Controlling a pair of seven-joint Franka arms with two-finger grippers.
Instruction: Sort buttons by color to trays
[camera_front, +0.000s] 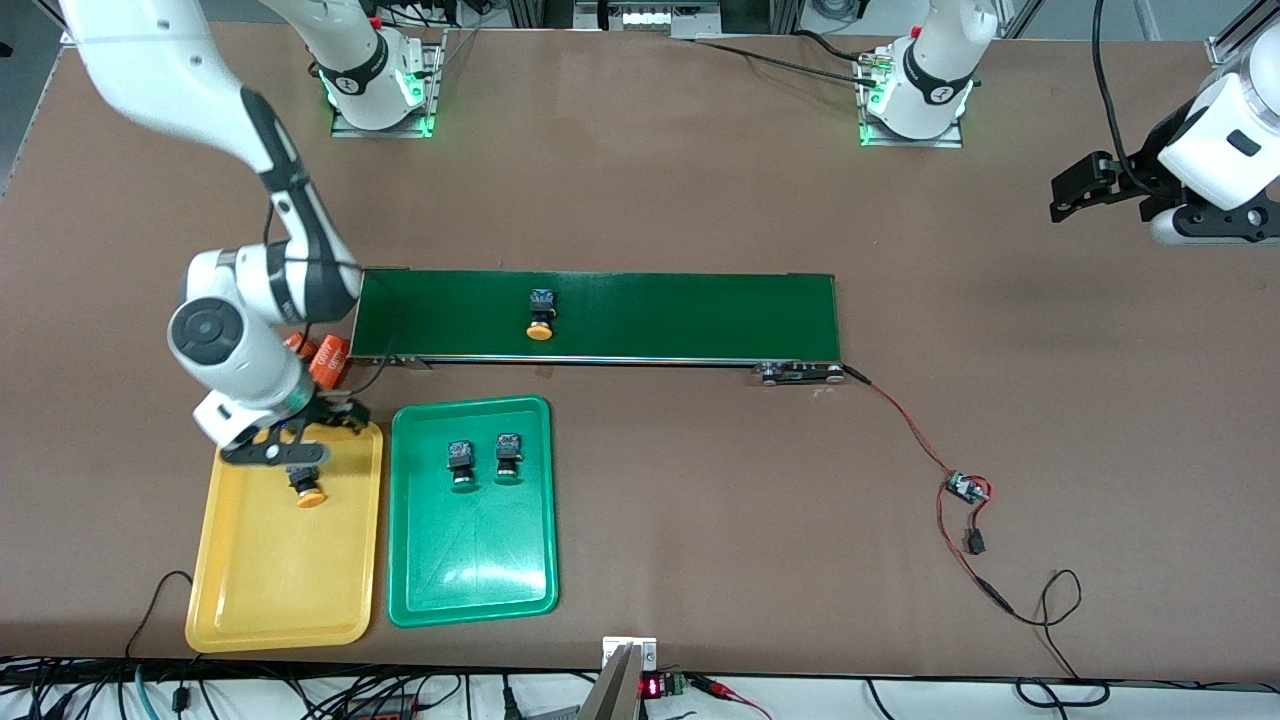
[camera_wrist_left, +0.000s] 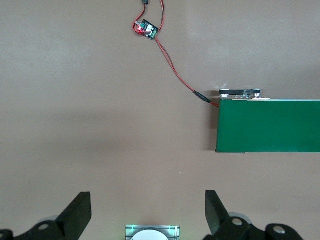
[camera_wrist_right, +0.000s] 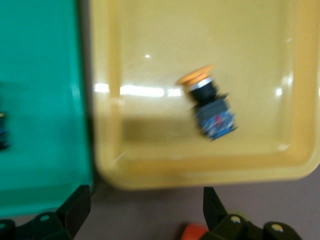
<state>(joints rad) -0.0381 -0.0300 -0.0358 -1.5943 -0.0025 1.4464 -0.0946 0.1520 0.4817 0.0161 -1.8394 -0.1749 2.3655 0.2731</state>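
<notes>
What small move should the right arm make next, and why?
Probably lift the right gripper clear of the yellow tray and swing it toward the conveyor belt. It is open, one yellow-capped button lies loose in the tray, and another yellow-capped button waits on the belt. The left gripper waits open.

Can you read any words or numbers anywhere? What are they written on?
Orange cylinders beside the conveyor belt: white print, too small to read.
Small red display at the table edge: lit digits, too small to read.
Nothing else carries readable text.
</notes>
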